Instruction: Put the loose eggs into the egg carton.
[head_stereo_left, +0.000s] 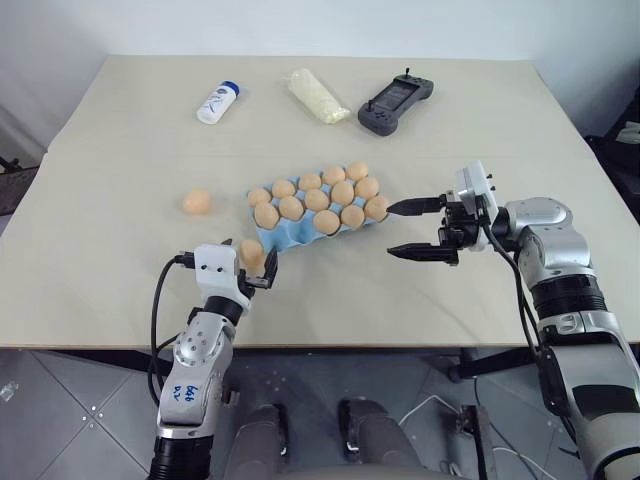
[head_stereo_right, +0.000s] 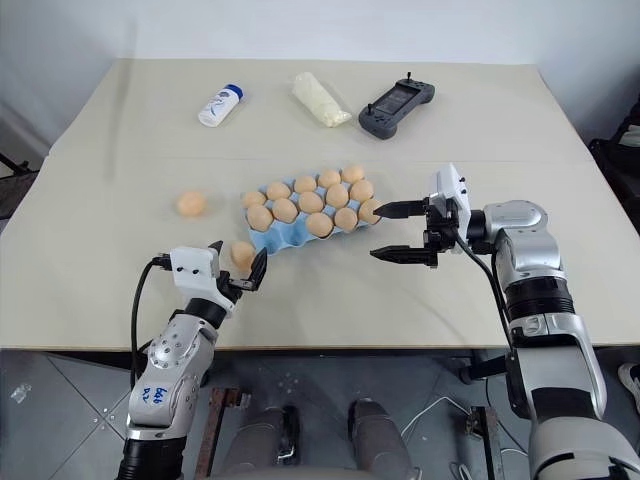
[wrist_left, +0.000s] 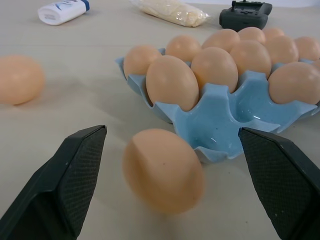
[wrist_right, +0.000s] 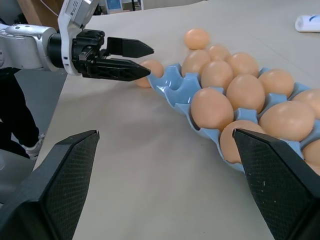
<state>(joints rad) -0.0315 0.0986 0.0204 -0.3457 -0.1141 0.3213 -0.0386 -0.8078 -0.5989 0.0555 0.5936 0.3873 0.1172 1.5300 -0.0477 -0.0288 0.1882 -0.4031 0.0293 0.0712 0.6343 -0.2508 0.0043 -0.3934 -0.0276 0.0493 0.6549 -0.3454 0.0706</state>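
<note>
**Both sets of fingers spread wide, one egg between the left pair**

Our left gripper (head_stereo_left: 252, 266) has its fingers (wrist_left: 75, 170) spread wide near the front edge of the table (head_stereo_left: 100, 290), and a loose egg (wrist_left: 162, 170) lies on the table between them; we cannot tell whether either finger touches it. Just beyond that egg sits the egg carton (head_stereo_left: 290, 236), light blue, angled across the middle of the table. Most of its cups hold tan eggs, and its near-left end shows empty cups (wrist_left: 225, 127). Our right gripper (head_stereo_left: 412, 228) hovers just beside the carton's right end, pointing left towards it, fingers (wrist_right: 55, 175) spread apart and holding nothing.

Left of the carton, well apart from it, a second loose egg (head_stereo_left: 197, 202) lies on the bare table.

Along the far side of the table we see three other things in a row: a white bottle with a blue cap (head_stereo_left: 217, 102) lying on its side, a pale yellowish packet (head_stereo_left: 317, 96), and a dark grey controller (head_stereo_left: 395, 102).
</note>
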